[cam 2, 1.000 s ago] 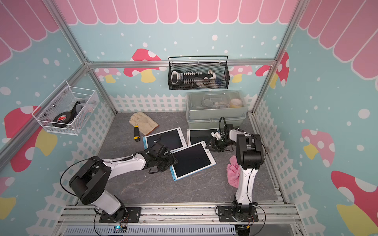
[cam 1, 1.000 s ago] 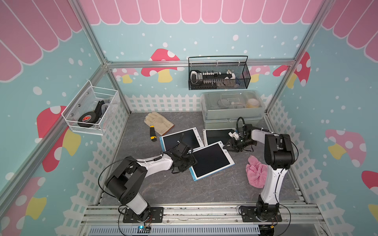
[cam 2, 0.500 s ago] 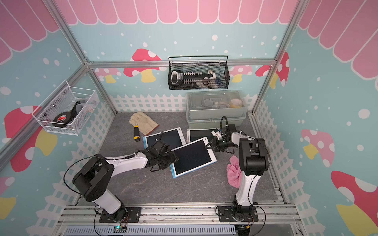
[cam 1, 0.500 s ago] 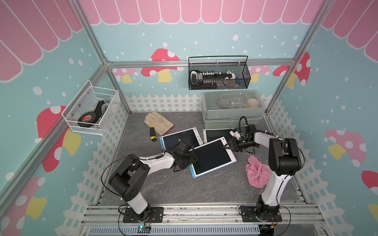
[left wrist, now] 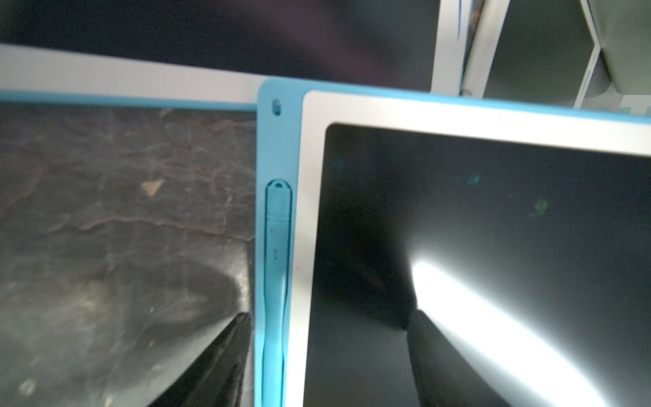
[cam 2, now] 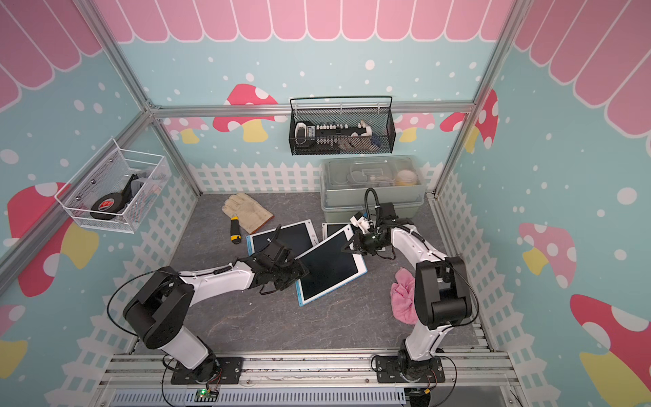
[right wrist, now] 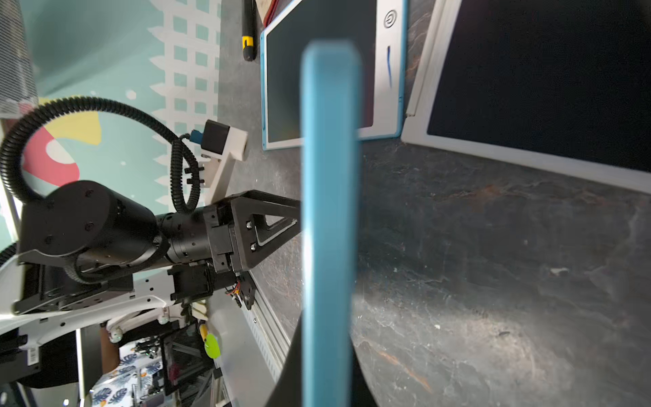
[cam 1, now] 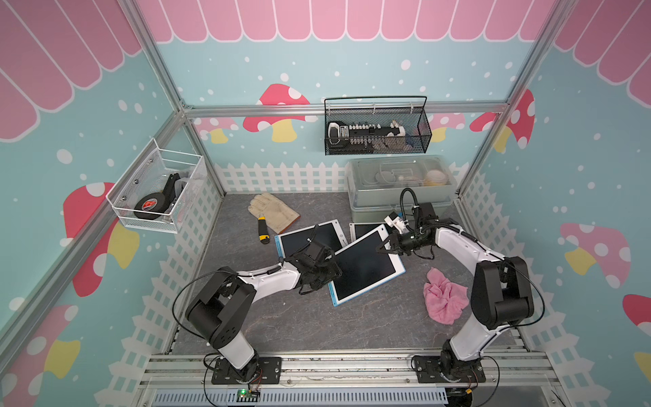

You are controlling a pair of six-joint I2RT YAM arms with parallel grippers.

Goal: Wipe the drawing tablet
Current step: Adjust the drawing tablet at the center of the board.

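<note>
Tablet secured. The right pincer (cam 1: 382, 247), half open a second ago, is now clenched on the far right corner of the blue-framed drawing tablet (cam 1: 363, 267), which sits tilted at mid-counter (cam 1: 299, 324). The left pincer (cam 1: 326, 274) stays spread astride the tablet's near left edge. The pink cloth (cam 1: 444, 296) lies apart near the right edge, so wiping has apparently not begun.

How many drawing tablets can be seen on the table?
3. A blue tablet beside the screwdriver; a white tablet, partly covered, before the grey bin; the middle tablet, its edge in the right gripper.
</note>
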